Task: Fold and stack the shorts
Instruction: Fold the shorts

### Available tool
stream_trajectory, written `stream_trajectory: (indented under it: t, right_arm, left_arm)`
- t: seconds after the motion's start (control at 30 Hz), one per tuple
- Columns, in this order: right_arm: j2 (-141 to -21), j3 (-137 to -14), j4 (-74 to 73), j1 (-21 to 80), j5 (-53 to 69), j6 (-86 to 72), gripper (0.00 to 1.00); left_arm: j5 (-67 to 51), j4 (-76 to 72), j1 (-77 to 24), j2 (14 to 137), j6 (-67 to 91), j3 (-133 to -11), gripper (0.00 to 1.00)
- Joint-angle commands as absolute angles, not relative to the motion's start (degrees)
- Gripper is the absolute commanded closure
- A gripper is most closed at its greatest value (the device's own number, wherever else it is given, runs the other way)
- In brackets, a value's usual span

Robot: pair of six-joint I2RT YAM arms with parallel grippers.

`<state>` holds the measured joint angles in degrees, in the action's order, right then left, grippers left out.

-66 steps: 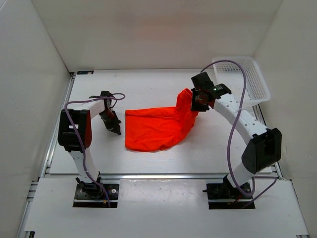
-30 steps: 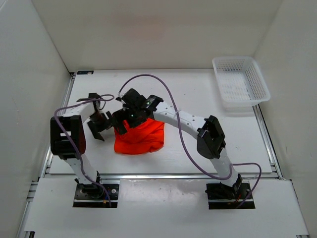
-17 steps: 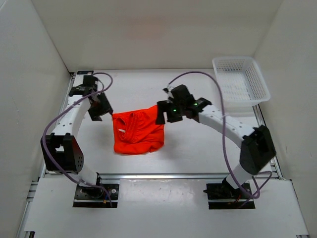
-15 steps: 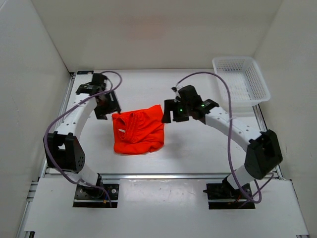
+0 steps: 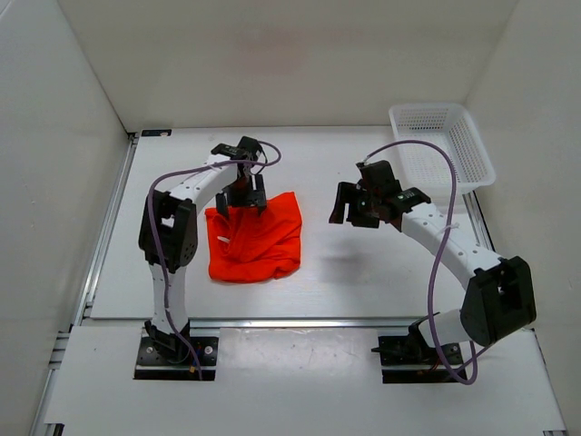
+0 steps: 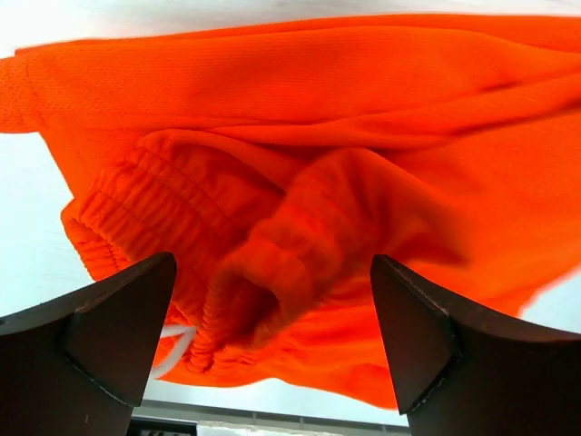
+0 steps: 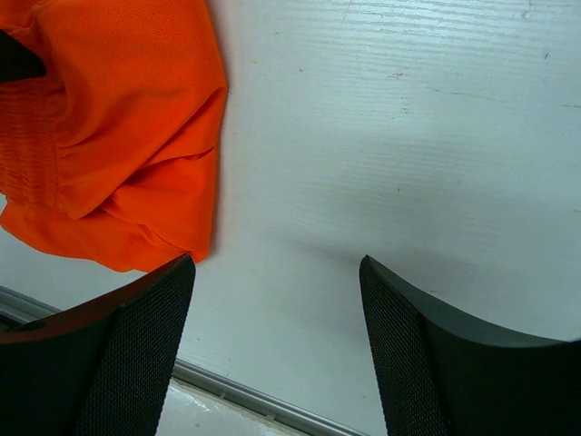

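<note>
The bright orange shorts [image 5: 257, 238] lie folded into a rough square on the white table, left of centre. Their gathered waistband [image 6: 154, 213] and a bit of white drawstring [image 6: 174, 343] show in the left wrist view. My left gripper [image 5: 245, 197] hovers at the shorts' far edge, open, its fingers [image 6: 109, 336] straddling the bunched waistband with a gap on each side. My right gripper [image 5: 345, 207] hangs open over bare table to the right of the shorts [image 7: 118, 136], holding nothing.
A white mesh basket [image 5: 442, 150] stands at the back right corner. White walls enclose the table on three sides. An aluminium rail [image 5: 290, 321] runs along the near edge, with both arm bases just in front of it.
The left gripper swung from the table's far left to the far edge of the shorts. The right gripper drew back to the right, away from the shorts. The shorts have stayed folded in place.
</note>
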<state>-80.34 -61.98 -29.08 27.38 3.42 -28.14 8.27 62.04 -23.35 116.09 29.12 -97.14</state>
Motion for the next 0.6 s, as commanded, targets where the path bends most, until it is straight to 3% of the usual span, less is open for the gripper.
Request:
stream_trajectory:
  t: [0.0,0.07,0.17,0.27,0.43,0.57]
  right_arm:
    - [-78.2,-61.4,-29.7,27.2,3.0,-28.4,0.23]
    - [-78.2,-61.4,-29.7,27.2,3.0,-28.4,0.23]
    - [-78.2,-61.4,-29.7,26.7,3.0,-28.4,0.23]
    - [-79.9,-61.4,-29.7,26.7,4.7,-27.5,0.23]
    - [-87.4,-66.9,-29.7,29.3,10.2,-25.2,0.06]
    - [-93.1,-72.9,-29.7,32.3,12.1,-24.7,0.0]
  left_arm:
    - [10.5,62.8,-23.0,114.3,29.4,-98.6,0.02]
    - [8.8,62.0,-23.0,114.3,28.8,-98.1,0.31]
    - [7.7,62.0,-22.4,112.2,29.4,-97.5,0.89]
    - [4.9,62.0,-19.4,108.2,29.4,-95.8,0.9]
    - [2.2,63.9,-14.3,101.6,28.8,-92.5,0.9]
    - [0.7,63.9,-10.5,98.6,28.8,-88.3,0.9]
